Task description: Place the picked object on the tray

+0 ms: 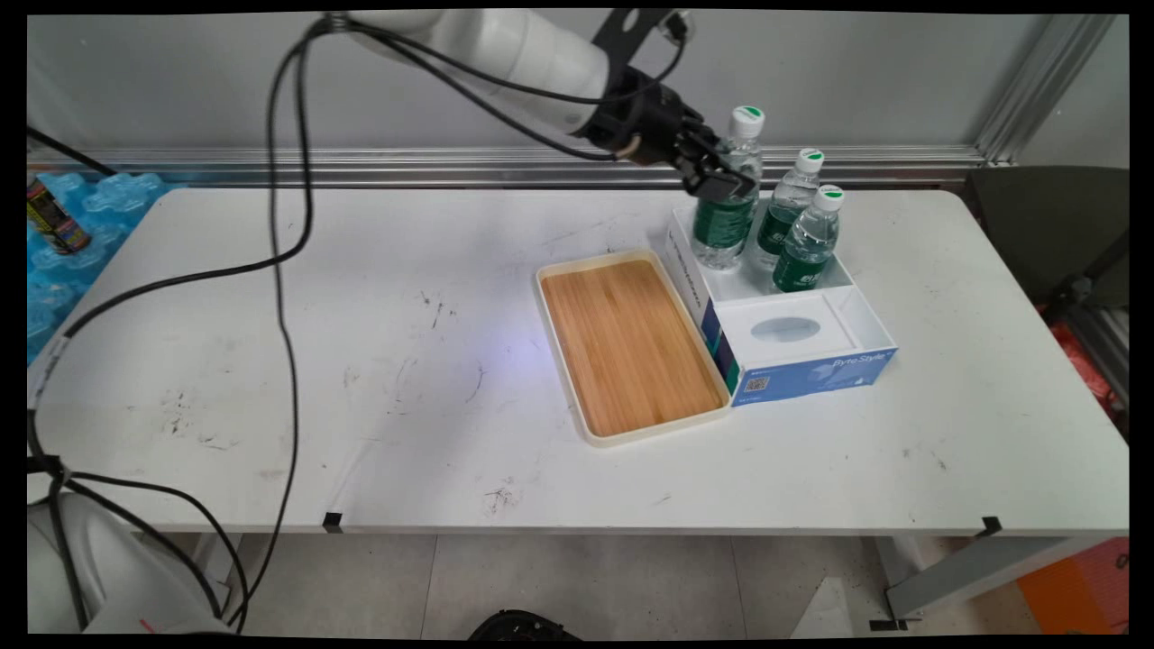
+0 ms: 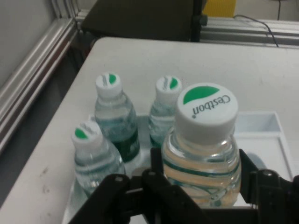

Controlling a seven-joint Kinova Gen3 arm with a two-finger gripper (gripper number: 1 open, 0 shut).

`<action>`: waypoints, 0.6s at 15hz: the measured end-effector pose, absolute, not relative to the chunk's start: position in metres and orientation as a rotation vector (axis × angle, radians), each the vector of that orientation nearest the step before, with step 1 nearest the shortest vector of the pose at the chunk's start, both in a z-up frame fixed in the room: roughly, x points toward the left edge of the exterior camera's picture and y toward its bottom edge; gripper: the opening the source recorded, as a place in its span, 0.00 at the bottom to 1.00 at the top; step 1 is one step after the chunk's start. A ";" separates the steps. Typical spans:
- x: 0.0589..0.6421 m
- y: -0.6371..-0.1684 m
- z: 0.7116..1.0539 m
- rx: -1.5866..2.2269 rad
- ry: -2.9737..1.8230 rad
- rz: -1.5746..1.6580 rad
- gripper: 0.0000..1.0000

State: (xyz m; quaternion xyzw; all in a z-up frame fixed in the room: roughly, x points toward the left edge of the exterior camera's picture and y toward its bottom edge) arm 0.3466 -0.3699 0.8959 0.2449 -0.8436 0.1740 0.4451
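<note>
We see the gripper clamped on a clear water bottle with a green label and white cap, lifted above the white box with other bottles in it.

Main view evenly lit, bright and diffuse, light from overhead; table near washed-out white, only soft short shadows beside the bottles and tray. Straight edges bow slightly toward the frame corners. Hand view dimmer and soft overall; nearest bottle fairly sharp, background hazy, dark linkage at the bottom underexposed.
</note>
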 end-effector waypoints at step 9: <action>0.373 -0.312 0.884 0.570 -2.121 0.416 0.00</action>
